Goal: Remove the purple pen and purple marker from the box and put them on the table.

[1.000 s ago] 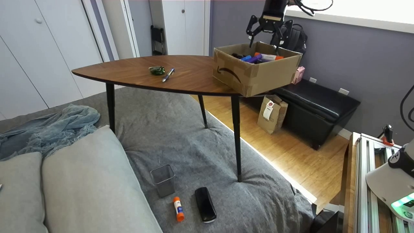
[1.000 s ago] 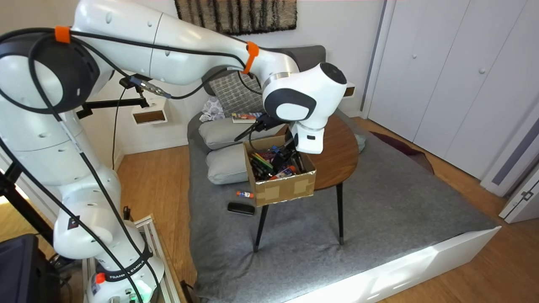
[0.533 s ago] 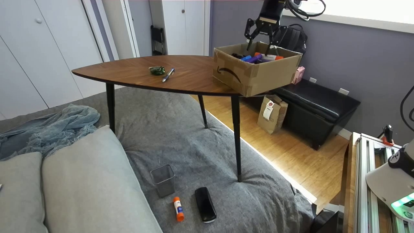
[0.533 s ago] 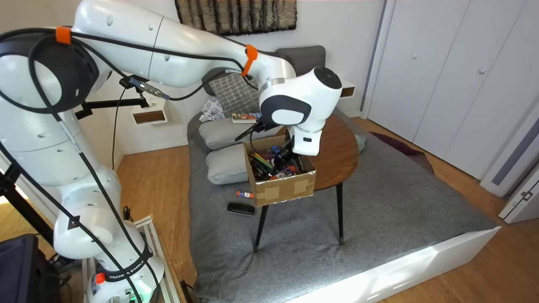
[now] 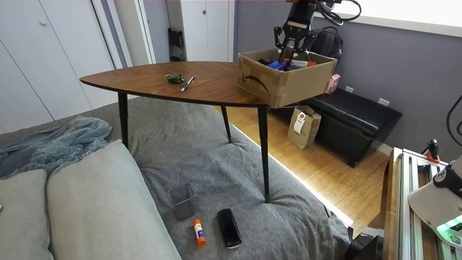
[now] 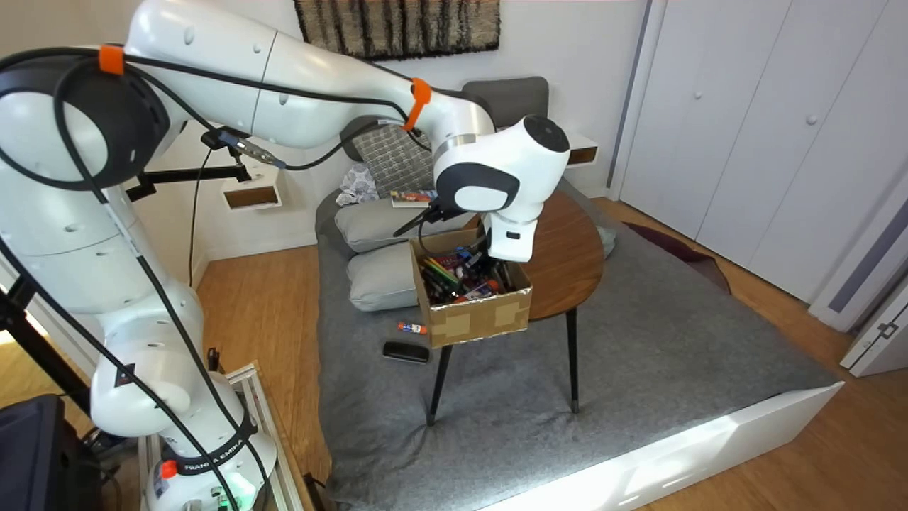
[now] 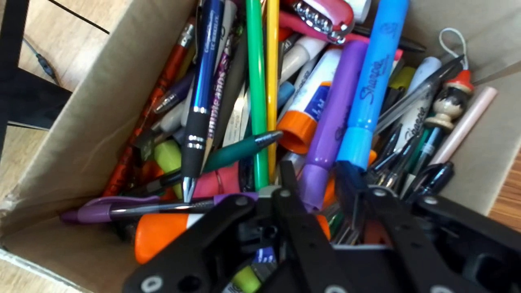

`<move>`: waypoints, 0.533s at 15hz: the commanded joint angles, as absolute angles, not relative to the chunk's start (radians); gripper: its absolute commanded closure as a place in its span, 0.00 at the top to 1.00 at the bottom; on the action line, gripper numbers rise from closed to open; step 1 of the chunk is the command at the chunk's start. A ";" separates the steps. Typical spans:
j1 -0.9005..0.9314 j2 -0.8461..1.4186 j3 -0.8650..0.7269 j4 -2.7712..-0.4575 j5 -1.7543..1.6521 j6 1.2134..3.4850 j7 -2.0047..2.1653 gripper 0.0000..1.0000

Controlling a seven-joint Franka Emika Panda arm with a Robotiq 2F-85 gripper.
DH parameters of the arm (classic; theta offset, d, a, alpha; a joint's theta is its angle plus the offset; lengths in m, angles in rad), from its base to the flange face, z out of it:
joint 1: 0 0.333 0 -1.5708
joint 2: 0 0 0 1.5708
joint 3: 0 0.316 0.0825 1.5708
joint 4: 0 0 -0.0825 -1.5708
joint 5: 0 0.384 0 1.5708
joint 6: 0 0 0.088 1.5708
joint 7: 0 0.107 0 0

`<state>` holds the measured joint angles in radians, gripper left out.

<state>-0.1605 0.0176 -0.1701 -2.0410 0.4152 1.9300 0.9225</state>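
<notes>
The box (image 5: pixel 305 88) stands at one end of the brown table (image 5: pixel 213 81), packed with pens and markers. In the wrist view the purple marker (image 7: pixel 338 106) slants among them, its lower end between the fingertips of my gripper (image 7: pixel 319 170). The jaws stand part-way apart around it; a narrow gap shows between the marker and the right-hand finger (image 7: pixel 348 179). Lower left in the box lies the purple pen (image 7: pixel 95 211), its other end hidden behind the gripper. In an exterior view my gripper (image 5: pixel 285 60) reaches down inside the box.
A blue marker (image 7: pixel 372 89) lies right against the purple marker, its end at the right-hand finger. A glue stick (image 7: pixel 309 106) touches its left side. The box walls (image 7: pixel 77 134) rise around. On the table lie a pen (image 5: pixel 188 83) and a green item (image 5: pixel 175 78).
The jaws have come much closer together. My gripper has lowered into the box and shifted a little, so its fingertips now stand at the purple marker.
</notes>
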 commanded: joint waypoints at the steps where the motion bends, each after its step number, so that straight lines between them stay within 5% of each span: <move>1: -0.154 -0.015 -0.161 -2.080 0.437 1.960 0.948 0.14; 3: -0.155 -0.018 -0.162 -2.079 0.434 1.961 0.945 0.01; 8: -0.157 -0.065 -0.162 -2.076 0.424 1.956 0.930 0.05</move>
<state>-0.1594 0.0044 -0.1672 -2.0410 0.4153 1.9351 0.9245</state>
